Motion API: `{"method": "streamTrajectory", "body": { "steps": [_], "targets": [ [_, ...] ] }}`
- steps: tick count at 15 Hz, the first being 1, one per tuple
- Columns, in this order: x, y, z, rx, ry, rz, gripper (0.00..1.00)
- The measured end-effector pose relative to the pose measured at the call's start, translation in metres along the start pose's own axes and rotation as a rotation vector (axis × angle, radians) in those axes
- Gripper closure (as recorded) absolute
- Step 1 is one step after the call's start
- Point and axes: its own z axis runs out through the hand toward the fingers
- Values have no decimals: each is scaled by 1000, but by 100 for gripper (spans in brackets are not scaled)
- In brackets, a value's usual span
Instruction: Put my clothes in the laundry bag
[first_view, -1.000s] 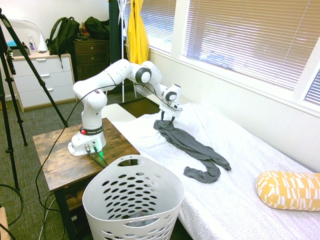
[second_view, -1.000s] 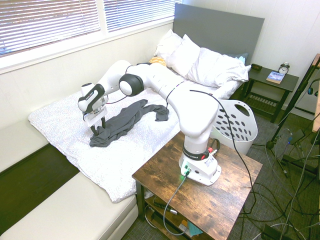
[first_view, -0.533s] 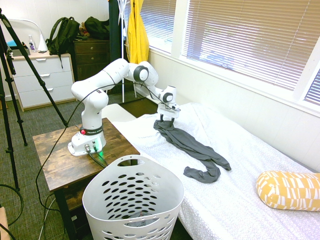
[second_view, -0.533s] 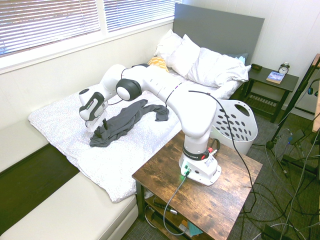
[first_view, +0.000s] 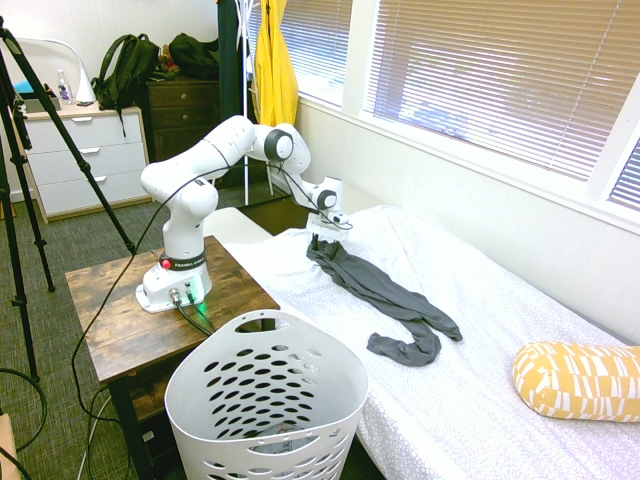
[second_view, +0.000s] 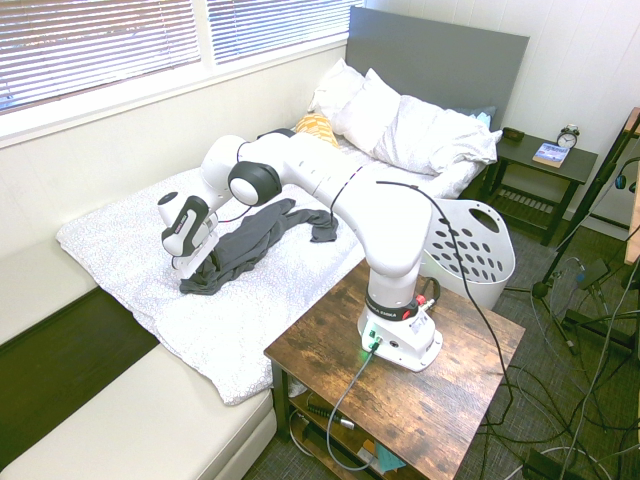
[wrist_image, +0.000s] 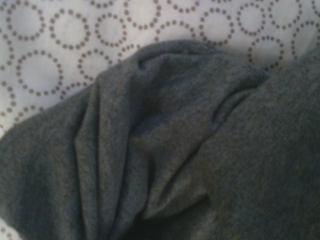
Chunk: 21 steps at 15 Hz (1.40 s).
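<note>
One white laundry basket stood nearest us with some grey cloth inside; beyond it the dark grey garment lay on the bed. Our hand, wide open and holding nothing, hung over the garment's bunched end; we judged closing on it came next.

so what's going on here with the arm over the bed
A white robot arm reaches from its wooden table over the bed and has its gripper pointing down, jaws open, right at the bunched end of a dark grey garment lying on the bedspread. Nothing is gripped or lifted yet. The white laundry basket stands on the floor beside the bed.
</note>
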Motion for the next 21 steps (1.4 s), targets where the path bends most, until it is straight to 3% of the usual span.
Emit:
{"method": "streamTrajectory", "body": {
  "steps": [7, 21],
  "targets": [
    [-9, -11, 4, -8, 122, 15, 100],
    [-6, -7, 7, 0, 135, 13, 100]
  ]
}}
